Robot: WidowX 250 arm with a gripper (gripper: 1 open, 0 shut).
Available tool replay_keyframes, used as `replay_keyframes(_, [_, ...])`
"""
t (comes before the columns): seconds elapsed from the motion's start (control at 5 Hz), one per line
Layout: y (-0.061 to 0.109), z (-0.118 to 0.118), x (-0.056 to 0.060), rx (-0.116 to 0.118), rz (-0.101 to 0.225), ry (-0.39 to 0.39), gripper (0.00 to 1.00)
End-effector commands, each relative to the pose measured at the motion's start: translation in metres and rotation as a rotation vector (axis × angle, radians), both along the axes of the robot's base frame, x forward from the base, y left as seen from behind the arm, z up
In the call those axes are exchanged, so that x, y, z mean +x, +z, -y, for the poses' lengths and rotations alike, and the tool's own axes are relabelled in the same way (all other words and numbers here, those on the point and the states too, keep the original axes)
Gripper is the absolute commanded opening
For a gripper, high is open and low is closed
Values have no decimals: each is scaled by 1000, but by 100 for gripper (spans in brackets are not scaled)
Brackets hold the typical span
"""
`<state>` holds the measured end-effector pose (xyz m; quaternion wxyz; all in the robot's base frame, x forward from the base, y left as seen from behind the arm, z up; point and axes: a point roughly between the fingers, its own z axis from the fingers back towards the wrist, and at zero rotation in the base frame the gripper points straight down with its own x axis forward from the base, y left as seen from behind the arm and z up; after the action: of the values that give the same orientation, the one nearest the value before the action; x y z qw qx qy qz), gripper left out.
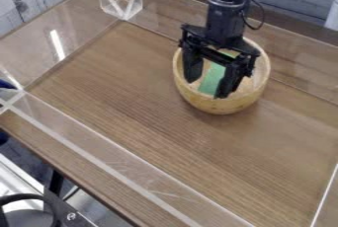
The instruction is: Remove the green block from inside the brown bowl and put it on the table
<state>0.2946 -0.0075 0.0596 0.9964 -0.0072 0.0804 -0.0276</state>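
Note:
The brown bowl [248, 97] sits on the table [119, 103] toward the back right. Inside it lies the green block [212, 77], partly covered by my gripper [215, 76]. The gripper points straight down and has reached into the bowl, open, with one black finger on each side of the block. Whether the fingers touch the block cannot be told.
Low clear acrylic walls [79, 132] run round the tabletop's edges. A clear folded acrylic piece [121, 1] stands at the back left corner. Black cabling shows at the bottom left, off the table.

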Motion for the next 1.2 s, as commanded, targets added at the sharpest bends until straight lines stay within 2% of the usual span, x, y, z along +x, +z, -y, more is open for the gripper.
replay_keyframes(0.0, [3,2,15,-4,49,-11,100])
replay_keyframes(0.2, [-2,0,25,-3,81,-6,100])
replay_keyframes(1.0, [-1,-11,34,-9,131,0,100])
